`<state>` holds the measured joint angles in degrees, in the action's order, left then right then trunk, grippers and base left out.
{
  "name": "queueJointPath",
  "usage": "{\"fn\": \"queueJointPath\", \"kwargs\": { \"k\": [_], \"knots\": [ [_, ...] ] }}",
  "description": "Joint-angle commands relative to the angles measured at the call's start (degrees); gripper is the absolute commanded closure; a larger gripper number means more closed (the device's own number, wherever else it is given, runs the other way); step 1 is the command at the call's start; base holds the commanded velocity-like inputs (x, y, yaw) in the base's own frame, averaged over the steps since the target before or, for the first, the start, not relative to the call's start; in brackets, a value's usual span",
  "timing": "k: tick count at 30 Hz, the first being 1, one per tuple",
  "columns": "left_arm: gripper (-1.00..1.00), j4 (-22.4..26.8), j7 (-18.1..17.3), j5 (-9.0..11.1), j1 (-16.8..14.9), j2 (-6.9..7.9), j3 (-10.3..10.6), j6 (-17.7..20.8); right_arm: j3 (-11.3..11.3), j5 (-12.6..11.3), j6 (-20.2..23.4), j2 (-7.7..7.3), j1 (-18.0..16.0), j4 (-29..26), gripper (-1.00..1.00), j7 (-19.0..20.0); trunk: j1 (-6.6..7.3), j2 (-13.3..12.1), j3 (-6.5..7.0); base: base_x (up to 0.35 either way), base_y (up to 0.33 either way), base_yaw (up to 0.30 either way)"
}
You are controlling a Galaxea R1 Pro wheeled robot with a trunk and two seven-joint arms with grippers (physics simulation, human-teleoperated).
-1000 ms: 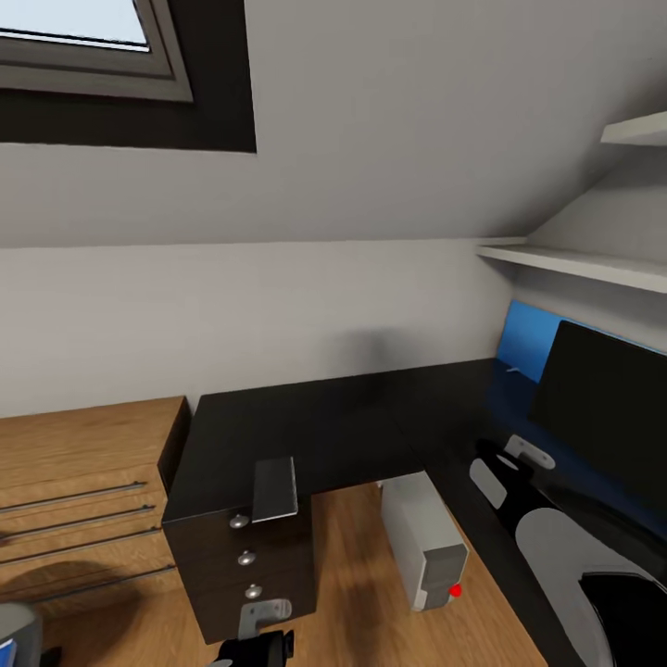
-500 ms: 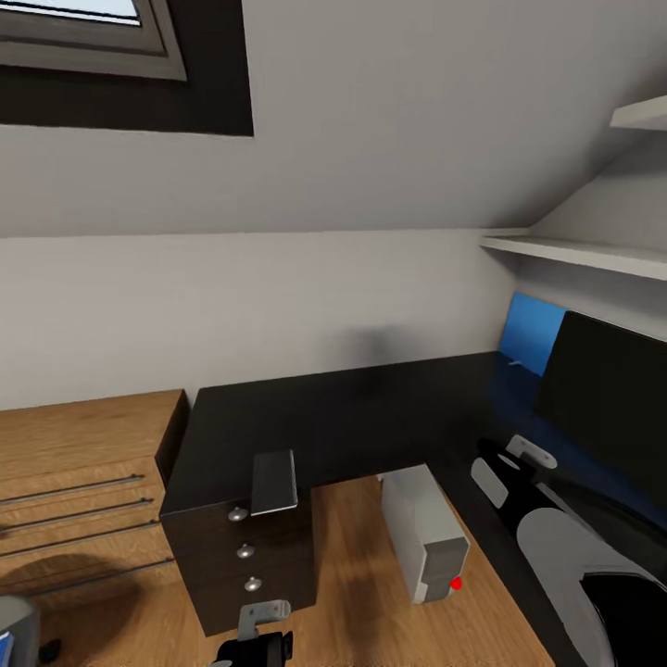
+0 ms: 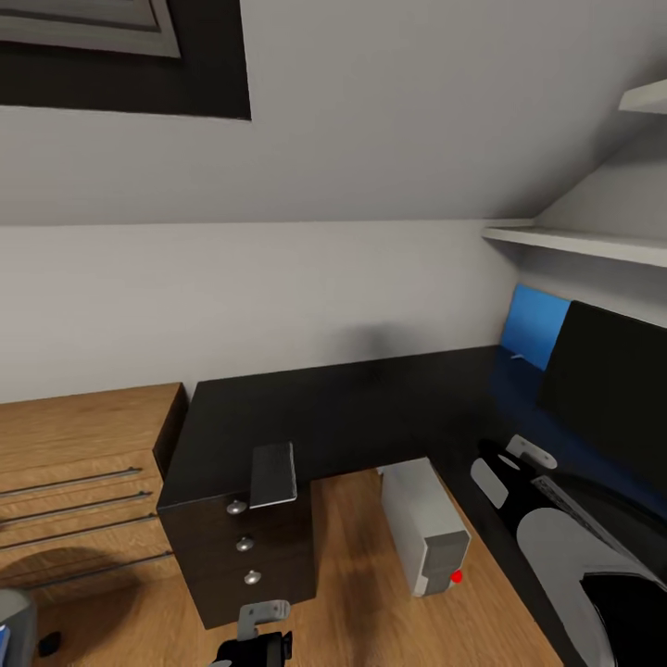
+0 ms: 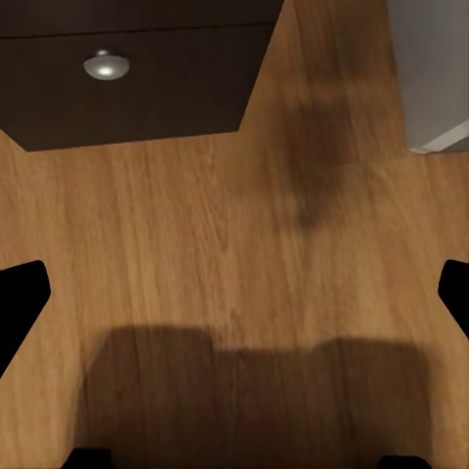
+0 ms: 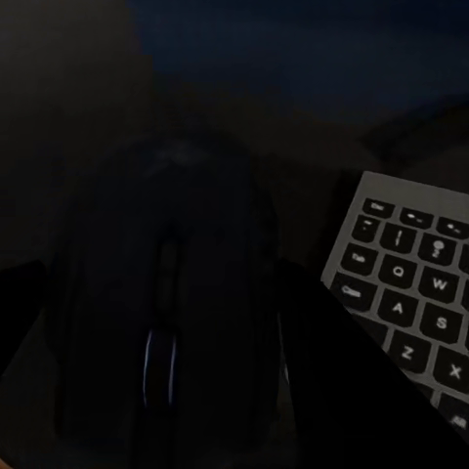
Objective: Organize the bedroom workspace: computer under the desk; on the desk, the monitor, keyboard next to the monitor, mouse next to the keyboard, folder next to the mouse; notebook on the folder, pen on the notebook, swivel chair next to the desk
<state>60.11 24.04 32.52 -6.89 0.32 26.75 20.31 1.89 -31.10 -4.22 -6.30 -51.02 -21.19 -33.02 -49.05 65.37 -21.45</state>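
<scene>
My right gripper (image 5: 161,293) is shut on the mouse (image 5: 166,332), a dark rounded lump held between the dark fingers. Beside it lies the silver keyboard (image 5: 410,293) with dark keys, on the black desk (image 3: 352,408); its edge also peeks out by my right arm (image 3: 567,493). The black monitor (image 3: 611,389) stands on the desk at the right. On the floor under the desk sits the grey computer (image 3: 421,523). The dark notebook (image 3: 273,474) lies at the desk's left end. My left gripper (image 4: 234,303) hangs open over the wood floor.
A black drawer unit (image 3: 245,556) with silver knobs stands under the desk's left end, with a low wood chest of drawers left of it. Behind the monitor is a blue panel (image 3: 533,324), with white wall shelves (image 3: 574,243) above. Something grey (image 3: 14,625) cuts in at the bottom left.
The camera has moved, so the room has slid up and left a little in the picture. The keyboard's edge has come into sight by my right arm. Both arms keep their pose.
</scene>
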Motion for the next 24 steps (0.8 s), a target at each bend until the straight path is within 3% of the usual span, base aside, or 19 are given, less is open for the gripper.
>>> {"fn": "queueJointPath", "kwargs": {
  "k": [1, 18, 24],
  "knots": [
    [-1.00, 0.1, 0.5, 0.4, 0.0, 0.03, 0.1, 0.1, 0.2, -0.8, -0.6, -0.02, 0.0, 0.0, 1.00, -0.1, -0.23, 0.5, -0.26, 0.000, 0.000, 0.000],
    [-1.00, 0.1, 0.6, 0.5, 0.0, -0.01, 0.1, 0.2, 0.3, -0.8, -0.5, 0.03, 0.0, 0.1, 1.00, 0.2, -3.96, 7.3, -3.31, 0.000, 0.000, 0.000],
    [-1.00, -0.7, 1.1, 0.6, 0.0, -0.52, -0.1, -1.0, 0.7, -0.2, 0.7, 1.09, -0.1, -0.2, 1.00, 0.4, -3.96, 7.3, -3.30, 0.000, 0.000, 0.000]
  ]
}}
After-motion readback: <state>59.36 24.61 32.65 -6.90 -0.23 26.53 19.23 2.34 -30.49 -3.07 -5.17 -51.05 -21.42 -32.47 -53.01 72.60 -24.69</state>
